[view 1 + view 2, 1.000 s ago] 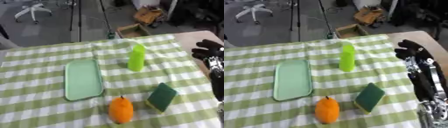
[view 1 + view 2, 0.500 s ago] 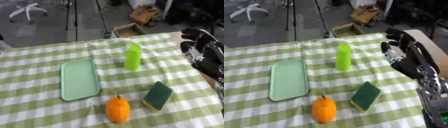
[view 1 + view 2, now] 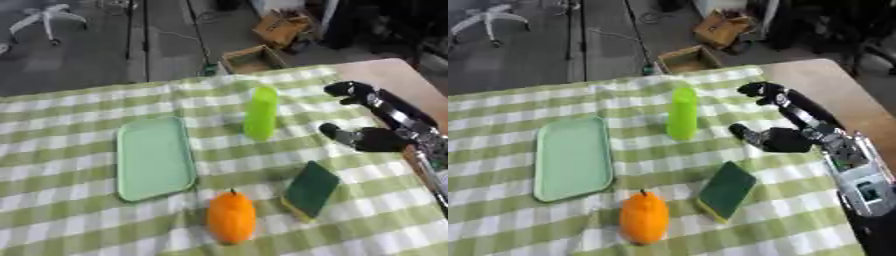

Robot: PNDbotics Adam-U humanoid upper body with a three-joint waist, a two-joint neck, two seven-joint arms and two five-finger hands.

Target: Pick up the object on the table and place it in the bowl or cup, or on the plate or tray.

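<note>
Right hand: the right hand point(image 3: 785, 137) hovers just right of the green cup point(image 3: 682, 114), thumb and fingers spread apart in an unclenched curve, holding nothing — not touching the cup.
Left hand: shows in neither view.
Likely target: the green cup, standing upright near the middle of the cloth, behind the sponge point(image 3: 726, 190) and right of the tray point(image 3: 571, 158); the hand faces it, so I judge it the thing to be picked.
Handling: it looks like a light, stiff plastic cup with a smooth, probably slippery wall; tall and narrow, so a nudge could tip it. Best taken round the mid-body, thumb on one side and fingers on the other.
Other things: an orange fruit point(image 3: 643, 218) lies near the front edge, just left of the dark green sponge.
Surface: a green-and-white checked tablecloth point(image 3: 527, 215) — soft, slightly wrinkled, so things may drag it.
Room: grey floor beyond, a cardboard box point(image 3: 250, 58) behind the table, an office chair point(image 3: 45, 16) far left.
</note>
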